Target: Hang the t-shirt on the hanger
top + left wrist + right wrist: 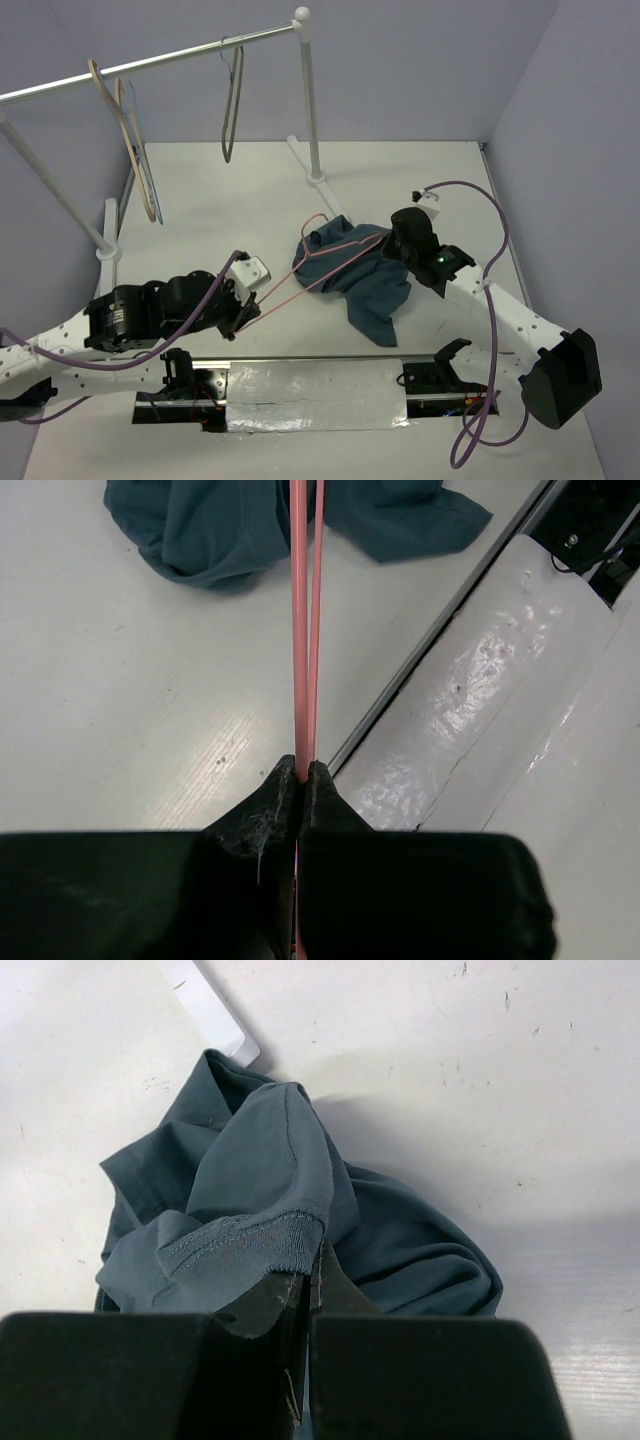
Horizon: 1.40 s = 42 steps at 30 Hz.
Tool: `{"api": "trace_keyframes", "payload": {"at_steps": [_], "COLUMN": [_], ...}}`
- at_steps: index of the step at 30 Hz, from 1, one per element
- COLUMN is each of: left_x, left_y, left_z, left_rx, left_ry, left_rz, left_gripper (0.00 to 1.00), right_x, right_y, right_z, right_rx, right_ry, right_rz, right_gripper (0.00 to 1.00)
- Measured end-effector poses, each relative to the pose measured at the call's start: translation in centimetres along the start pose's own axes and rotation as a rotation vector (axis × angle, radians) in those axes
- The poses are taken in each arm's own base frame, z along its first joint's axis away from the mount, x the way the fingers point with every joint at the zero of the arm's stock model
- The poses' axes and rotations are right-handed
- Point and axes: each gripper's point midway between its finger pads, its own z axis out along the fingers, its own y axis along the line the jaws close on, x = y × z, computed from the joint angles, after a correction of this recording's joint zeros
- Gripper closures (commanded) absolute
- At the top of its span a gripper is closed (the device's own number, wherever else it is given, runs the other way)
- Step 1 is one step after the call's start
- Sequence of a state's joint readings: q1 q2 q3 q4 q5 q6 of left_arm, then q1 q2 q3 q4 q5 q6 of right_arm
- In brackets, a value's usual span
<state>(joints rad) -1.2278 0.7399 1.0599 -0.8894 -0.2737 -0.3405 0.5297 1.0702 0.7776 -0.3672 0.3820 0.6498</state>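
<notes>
The t-shirt (pixel 372 285) lies crumpled on the white table, a dark slate-blue heap right of centre. The hanger (pixel 300 288), thin pink wire, slants from the shirt down to my left gripper (pixel 241 321), its hook end resting at the shirt's upper left edge. In the left wrist view the left gripper (pixel 303 770) is shut on the hanger (pixel 300 630), whose two wires run straight ahead to the t-shirt (pixel 200 530). My right gripper (pixel 393 247) sits at the shirt's upper right. The right wrist view shows this gripper (pixel 312 1265) shut on a ribbed, stitched edge of the t-shirt (pixel 260 1160).
A clothes rack stands at the back: its rail (pixel 150 65) carries a grey-brown hanger (pixel 232 100) and pale wooden hangers (pixel 130 140). Its right post (pixel 310 100) and white foot (pixel 205 1005) stand just behind the shirt. A shiny metal strip (pixel 320 395) runs along the near edge.
</notes>
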Motion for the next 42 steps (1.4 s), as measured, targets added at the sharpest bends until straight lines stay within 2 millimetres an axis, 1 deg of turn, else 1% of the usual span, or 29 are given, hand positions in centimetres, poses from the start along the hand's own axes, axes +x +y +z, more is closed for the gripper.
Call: {"api": "trace_keyframes", "payload": {"at_steps": [5,11,21,28,32,35,37,40,42], "left_x": [1.0,1.3,2.0,2.0,1.6,1.0,0.6,0.1,-0.3], "left_y": [-0.1,0.0,-0.1,0.8,1.1,0.7,0.2,-0.6,-1.1], "left_z": [0.2,0.4,2.0,2.7,3.2,4.1,4.9,6.3,7.0], "left_rx": [0.009,0.005,-0.022,-0.082,-0.112,-0.107,-0.089,-0.072,-0.055], "left_ry": [0.024,0.037,0.106,0.111,0.102,0.093,0.089,0.088,0.070], "left_rz": [0.004,0.006,0.025,0.032,0.037,0.042,0.056,0.056,0.050], "left_gripper": [1.00,1.00,1.00,1.00,1.00,1.00,1.00,1.00,1.00], "right_x": [0.0,0.0,0.0,0.0,0.2,0.2,-0.1,-1.4,-2.8], "right_y": [0.0,0.0,0.2,0.5,1.1,1.9,2.3,3.4,4.3], "right_z": [0.0,0.0,-0.1,-0.4,-0.8,-1.6,-2.6,-5.0,-6.7], "right_rx": [0.000,-0.001,-0.014,-0.041,-0.086,-0.140,-0.165,-0.228,-0.277], "right_ry": [0.002,0.002,0.007,0.005,0.021,0.029,0.023,-0.008,-0.041], "right_rz": [0.000,0.002,0.004,0.004,-0.008,-0.024,-0.040,-0.057,-0.060], "right_gripper": [1.00,1.00,1.00,1.00,1.00,1.00,1.00,1.00,1.00]}}
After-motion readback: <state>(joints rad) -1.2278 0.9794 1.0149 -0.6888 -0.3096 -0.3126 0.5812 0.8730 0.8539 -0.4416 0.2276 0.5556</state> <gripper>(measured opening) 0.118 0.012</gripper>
